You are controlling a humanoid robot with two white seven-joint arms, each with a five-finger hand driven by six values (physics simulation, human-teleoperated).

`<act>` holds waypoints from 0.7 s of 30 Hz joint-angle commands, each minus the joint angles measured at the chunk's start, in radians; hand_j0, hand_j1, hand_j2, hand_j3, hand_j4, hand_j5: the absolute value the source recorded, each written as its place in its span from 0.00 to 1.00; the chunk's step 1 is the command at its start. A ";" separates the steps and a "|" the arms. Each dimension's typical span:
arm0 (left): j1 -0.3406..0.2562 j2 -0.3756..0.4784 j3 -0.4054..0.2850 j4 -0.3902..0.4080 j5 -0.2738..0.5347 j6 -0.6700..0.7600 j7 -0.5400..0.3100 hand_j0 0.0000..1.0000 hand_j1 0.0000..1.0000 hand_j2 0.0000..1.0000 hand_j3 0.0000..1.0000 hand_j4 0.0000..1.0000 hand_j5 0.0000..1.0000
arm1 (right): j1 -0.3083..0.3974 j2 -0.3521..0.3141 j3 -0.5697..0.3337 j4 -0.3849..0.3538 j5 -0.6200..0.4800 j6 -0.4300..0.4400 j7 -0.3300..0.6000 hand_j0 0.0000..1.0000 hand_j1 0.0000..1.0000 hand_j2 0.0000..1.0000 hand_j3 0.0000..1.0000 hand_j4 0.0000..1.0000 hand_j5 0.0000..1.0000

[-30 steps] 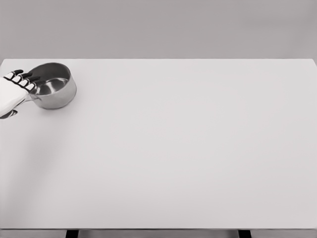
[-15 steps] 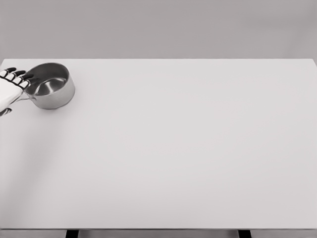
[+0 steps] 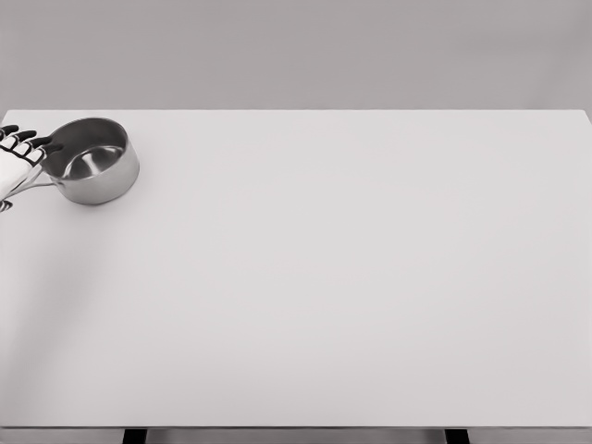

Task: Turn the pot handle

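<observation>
Item: pot (image 3: 90, 162), one, of polished steel, small and round, with straight walls and an open top. The inside is seen to be bright and reflective, with a darker band along the left inner wall. It is stood upright on the white table (image 3: 333, 277), close to the far left corner, a little in from the far edge and near the left edge.

Handle (image 3: 35, 184): thin, metallic, joined to the wall of the pot on its left side. It is pointed toward the left edge of the table and slightly toward the near edge, so the long axis of pot and handle is run roughly parallel to the far edge, dipping at the left end. Only a short stretch beside the pot is shown; the outer end is covered by the hand or cut off by the picture's border (which of the two cannot be told).

Left hand (image 3: 13, 162): white with dark fingertips, largely cropped at the left border. The fingers (image 3: 28, 141) are held extended toward the pot's rim, just beside it. It is laid over the handle's line, but whether the handle is grasped cannot be told
</observation>
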 commanded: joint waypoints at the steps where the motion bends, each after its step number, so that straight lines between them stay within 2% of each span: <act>1: 0.000 0.000 0.000 0.005 0.001 0.000 0.001 1.00 1.00 1.00 1.00 1.00 1.00 | 0.000 0.000 0.000 0.000 0.000 0.000 0.000 1.00 1.00 1.00 1.00 1.00 1.00; 21: -0.021 -0.030 0.002 0.072 -0.036 0.000 0.001 1.00 1.00 1.00 1.00 1.00 1.00 | 0.000 0.000 0.000 0.000 0.000 0.000 0.000 1.00 1.00 1.00 1.00 1.00 1.00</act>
